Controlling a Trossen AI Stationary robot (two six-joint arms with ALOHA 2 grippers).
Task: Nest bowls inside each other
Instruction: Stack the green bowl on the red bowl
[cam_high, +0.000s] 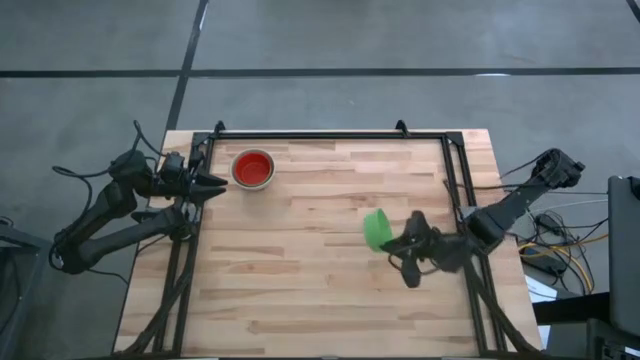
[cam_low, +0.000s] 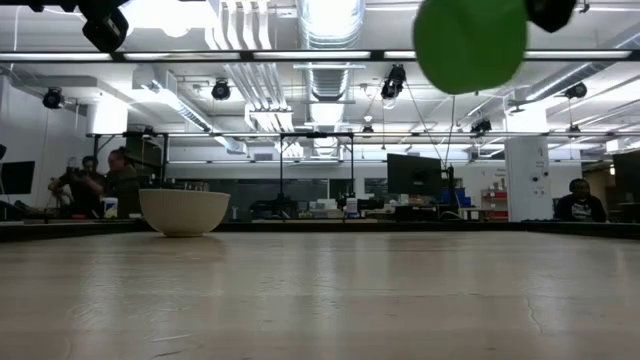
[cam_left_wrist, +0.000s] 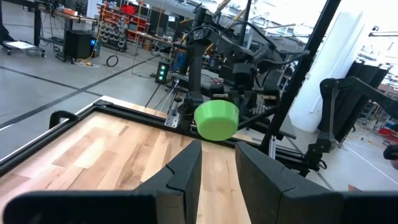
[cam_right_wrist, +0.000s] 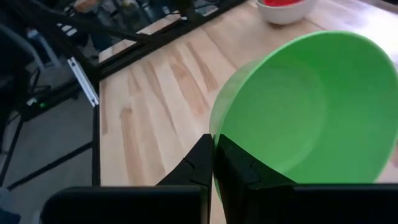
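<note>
High view: right pincer (cam_high: 392, 240) clamped on the rim of one green bowl (cam_high: 377, 229), held tilted on its side above the desk (cam_high: 330, 290) at about 3 o'clock from the desk's middle. Left pincer (cam_high: 218, 184) sits at the desk's 9 o'clock edge, fingers slightly apart, holding nothing, just beside a stack: one red bowl (cam_high: 252, 167) nested in a whitish bowl (cam_high: 240, 181). Bowls counted: three.

Low view: green bowl (cam_low: 470, 42) hangs clear of the desk at 1 o'clock, its top cut off. Whitish bowl (cam_low: 184, 211) stands upright at 9 o'clock; its contents are hidden. People sit in the room behind.

Left wrist view: own fingers (cam_left_wrist: 184, 171) apart, empty; green bowl (cam_left_wrist: 216, 120) seen far across the desk.

Right wrist view: fingers (cam_right_wrist: 199, 162) pressed together on the green bowl's (cam_right_wrist: 311, 106) rim; red-in-whitish stack (cam_right_wrist: 283, 7) cut off at the edge.
</note>
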